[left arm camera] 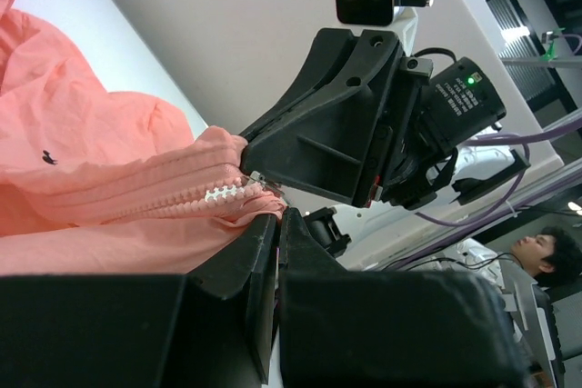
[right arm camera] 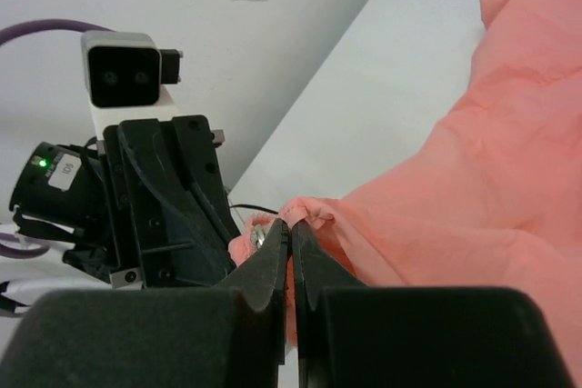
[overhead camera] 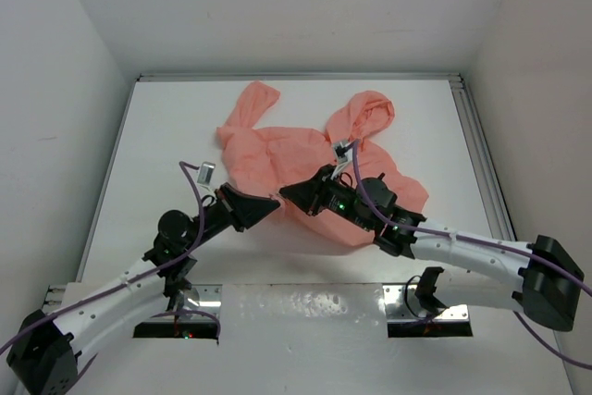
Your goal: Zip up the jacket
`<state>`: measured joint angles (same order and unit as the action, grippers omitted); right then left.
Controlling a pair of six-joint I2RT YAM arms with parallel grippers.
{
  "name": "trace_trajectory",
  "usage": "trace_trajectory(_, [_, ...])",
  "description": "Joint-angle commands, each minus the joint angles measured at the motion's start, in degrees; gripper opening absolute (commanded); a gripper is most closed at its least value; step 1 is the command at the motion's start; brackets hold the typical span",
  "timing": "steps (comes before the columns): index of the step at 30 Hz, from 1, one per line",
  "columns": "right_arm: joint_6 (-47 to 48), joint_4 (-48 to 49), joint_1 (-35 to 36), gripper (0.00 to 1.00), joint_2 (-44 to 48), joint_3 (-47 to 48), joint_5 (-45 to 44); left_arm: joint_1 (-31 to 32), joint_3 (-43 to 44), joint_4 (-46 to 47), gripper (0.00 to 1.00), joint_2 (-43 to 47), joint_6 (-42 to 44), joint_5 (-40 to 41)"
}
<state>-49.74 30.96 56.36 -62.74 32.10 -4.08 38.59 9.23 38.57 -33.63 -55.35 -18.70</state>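
Jacket (overhead camera: 314,150) lies crumpled mid-table (overhead camera: 166,136), sleeves twd the far edge. Both grippers meet at its near hem. Left gripper (overhead camera: 274,201) is clamped on the hem by the zipper teeth (left arm camera: 225,194); right gripper (overhead camera: 285,192) is pinched tight on a hem fold. Small metal bit (right arm camera: 259,235) at the right tips is too hidden to ID. Rest of the zipper is lost in folds.

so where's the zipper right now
Left wrist view, centre: the zipper on the jacket ends between the left hand and right hand, at its near edge.
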Motion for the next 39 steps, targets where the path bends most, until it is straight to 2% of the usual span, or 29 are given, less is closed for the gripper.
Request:
trace_trajectory(1, [0.87,-3.79,-0.46,0.00,-1.33,2.88,-2.43,1.05,1.93,4.32,0.00,-0.03,0.07,-4.50])
trace_trajectory(6, [1.13,-5.03,-0.46,0.00,0.51,4.29,0.47,1.05,1.23,1.25,0.00,0.76,1.12,-2.75])
trace_trajectory(11, [0.52,-8.89,-0.46,0.00,2.19,6.74,3.01,1.05,0.70,0.81,0.00,-2.58,1.65,-2.92])
trace_trajectory(16, [0.43,-14.26,-0.81,0.00,-5.08,12.97,1.26,1.14,0.60,1.43,0.00,-5.31,2.26,-3.71])
trace_trajectory(22, [-0.36,-16.11,-2.83,0.00,-11.43,17.38,0.48,1.40,1.04,-2.96,0.00,-2.67,3.32,-2.48])
trace_trajectory(26, [-1.50,-14.53,-3.27,0.00,-9.52,13.88,0.21,1.49,1.14,-4.90,0.00,-0.04,4.11,-1.52])
trace_trajectory(30, [-1.07,-15.40,-3.36,0.00,-6.87,10.89,-4.01,1.40,1.40,-4.29,0.00,-1.52,4.11,-3.09])
trace_trajectory(33, [-0.72,-17.06,-3.36,0.00,-5.38,10.79,-1.73,1.49,0.17,-2.71,0.00,-2.93,3.23,-3.71])
trace_trajectory(34, [-0.45,-18.38,-3.45,0.06,-4.94,11.32,-1.29,1.49,0.43,-3.23,0.00,-3.20,3.23,-4.15])
trace_trajectory(35, [-0.10,-19.78,-3.36,0.28,-4.50,11.41,-0.50,1.49,0.69,-3.67,0.00,-3.37,3.67,-5.37])
trace_trajectory(37, [0.51,-23.65,-3.45,0.49,-2.22,11.59,0.99,1.49,0.61,-4.55,0.00,-3.29,4.29,-5.82])
trace_trajectory(38, [0.69,-24.62,-3.36,0.62,-1.08,11.24,3.00,1.49,0.44,-4.73,0.00,-3.11,4.29,-5.65])
trace_trajectory(39, [0.87,-27.16,-3.36,0.67,1.28,10.71,3.37,1.49,0.52,-4.99,0.00,-3.20,4.29,-5.65])
